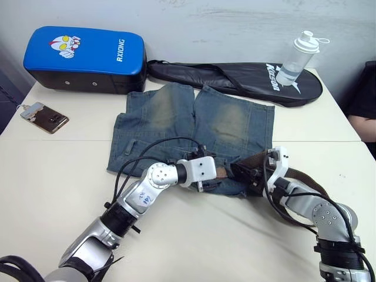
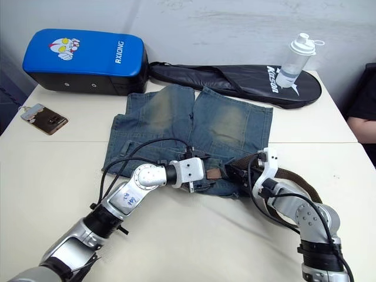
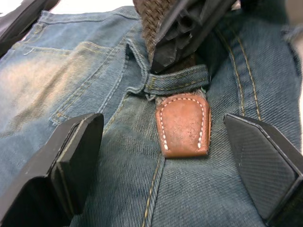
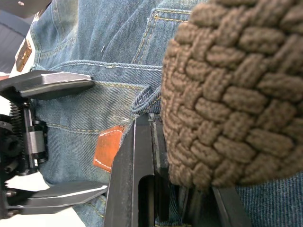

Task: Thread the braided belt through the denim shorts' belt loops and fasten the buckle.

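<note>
So the braided belt tip pokes out through a belt loop on the denim shorts waistband, lying right between the wide-open left tool. Right tool clamps the strap behind the loop, holding still.
</note>
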Controlling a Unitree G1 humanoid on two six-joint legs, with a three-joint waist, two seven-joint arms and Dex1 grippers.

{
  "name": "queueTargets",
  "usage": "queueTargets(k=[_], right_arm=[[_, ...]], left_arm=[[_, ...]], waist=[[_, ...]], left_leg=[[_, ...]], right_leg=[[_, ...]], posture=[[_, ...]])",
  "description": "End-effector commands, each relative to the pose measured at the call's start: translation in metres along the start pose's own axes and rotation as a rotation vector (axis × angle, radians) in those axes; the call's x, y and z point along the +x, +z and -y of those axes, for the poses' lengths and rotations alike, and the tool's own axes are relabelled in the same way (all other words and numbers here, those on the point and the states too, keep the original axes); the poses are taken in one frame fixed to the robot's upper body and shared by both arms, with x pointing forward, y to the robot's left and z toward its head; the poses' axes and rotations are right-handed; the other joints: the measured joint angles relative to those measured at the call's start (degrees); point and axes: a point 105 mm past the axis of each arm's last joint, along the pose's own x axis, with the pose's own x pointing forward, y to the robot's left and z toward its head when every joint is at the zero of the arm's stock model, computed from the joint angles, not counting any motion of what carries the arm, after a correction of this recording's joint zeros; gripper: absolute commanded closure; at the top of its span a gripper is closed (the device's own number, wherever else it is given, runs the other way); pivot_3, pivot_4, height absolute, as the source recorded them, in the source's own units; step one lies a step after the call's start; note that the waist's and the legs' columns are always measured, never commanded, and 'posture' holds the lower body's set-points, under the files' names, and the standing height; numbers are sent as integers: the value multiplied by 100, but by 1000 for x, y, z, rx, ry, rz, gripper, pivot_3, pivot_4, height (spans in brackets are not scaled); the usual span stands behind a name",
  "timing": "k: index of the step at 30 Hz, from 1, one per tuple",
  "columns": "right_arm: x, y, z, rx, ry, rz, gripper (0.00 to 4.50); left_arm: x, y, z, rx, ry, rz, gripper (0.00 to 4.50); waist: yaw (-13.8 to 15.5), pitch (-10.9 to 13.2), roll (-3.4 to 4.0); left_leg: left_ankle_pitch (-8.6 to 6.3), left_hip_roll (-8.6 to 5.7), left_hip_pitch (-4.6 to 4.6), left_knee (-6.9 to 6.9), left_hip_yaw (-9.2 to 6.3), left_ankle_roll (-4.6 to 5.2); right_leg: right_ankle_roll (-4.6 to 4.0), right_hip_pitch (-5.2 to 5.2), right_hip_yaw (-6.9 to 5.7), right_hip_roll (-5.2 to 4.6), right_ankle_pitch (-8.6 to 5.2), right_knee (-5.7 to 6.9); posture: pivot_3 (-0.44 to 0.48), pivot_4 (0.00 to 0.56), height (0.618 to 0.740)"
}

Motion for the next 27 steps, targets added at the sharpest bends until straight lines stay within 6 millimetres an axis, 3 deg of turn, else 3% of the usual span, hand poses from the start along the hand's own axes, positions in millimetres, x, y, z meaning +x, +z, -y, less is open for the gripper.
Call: queueTargets(k=[1,9,12,16,23,27], right_arm=[[-4,-7,15,21,-88,-13,4500],[-6,-5,10,25,-77,-8,4500],[-7,-5,11,27,-79,-10,4500],[-7,-4,10,27,-76,-7,4500],[-6,1,6,25,-58,9,4500],[-9,13,-1,28,-21,63,4500]], left_arm=[[6,-3,0,91,-12,-37,54],[5,-4,-22,202,77,-92,54],[-1,5,-31,250,89,-78,54],[-3,9,-30,294,59,-67,1191],[-1,8,-26,331,48,-62,4418],[-1,8,-29,315,61,-53,4418]], waist=[[0,0,0],[4,-4,1],[0,-4,1],[-15,-4,1],[-18,-4,1],[-24,-4,1]], left_leg=[[0,1,0,0,0,0],[2,-1,0,0,0,5],[3,-1,0,0,0,7],[3,-1,-2,0,0,7],[4,-1,-3,0,0,9],[4,0,-5,-1,0,9]], right_leg=[[0,0,-1,0,0,0],[1,0,-1,-3,1,0],[2,0,-2,-3,1,2],[1,0,-2,-3,1,2],[1,-1,-3,-3,1,2],[1,-1,-5,-3,1,1]], posture=[[0,150,740],[0,150,740],[0,150,740],[0,150,740],[0,150,740],[0,150,740]])
